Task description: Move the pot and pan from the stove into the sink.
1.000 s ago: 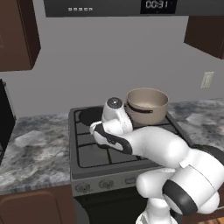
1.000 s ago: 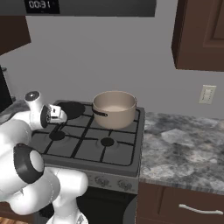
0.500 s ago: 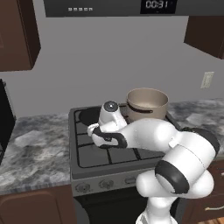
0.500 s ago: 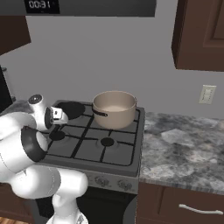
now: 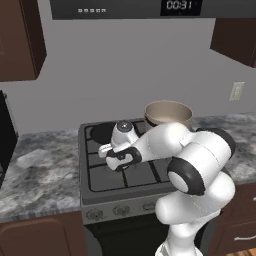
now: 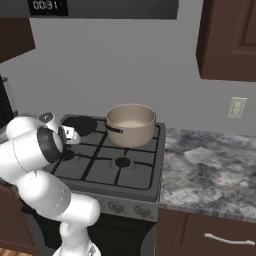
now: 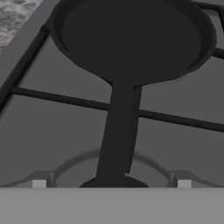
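Pan [image 7: 131, 37], flat, shallow, round, matte black, with straight black handle [image 7: 117, 131]: seated on rear-left burner of grey metal gas stove [image 5: 107, 180] with black grates; bowl lying beyond the fingertips, handle running back from it toward the gap between them, centred between the two tips. No contact visible between fingers and handle.

Gripper [image 7: 111, 183], two-fingered, on white arm: fingers [image 7: 39, 181] spread wide, one on each side of the handle's near end, holding nothing. Seen in left base view low over the stove's left side [image 5: 119, 159].

Pot [image 6: 131, 124], round, deep, beige-tan, paler inside, dark band near rim, dark handle: upright on rear-right burner, well to the side of the fingers, apart from the pan.

Stove knobs [image 6: 122, 209], row along front panel, below the grates.

Counter [image 6: 210, 170], grey mottled stone, flanking the stove on both sides; brown cabinets [image 6: 227, 37] above and below.

Wall outlet [image 6: 236, 107], pale, on grey wall past the pot.
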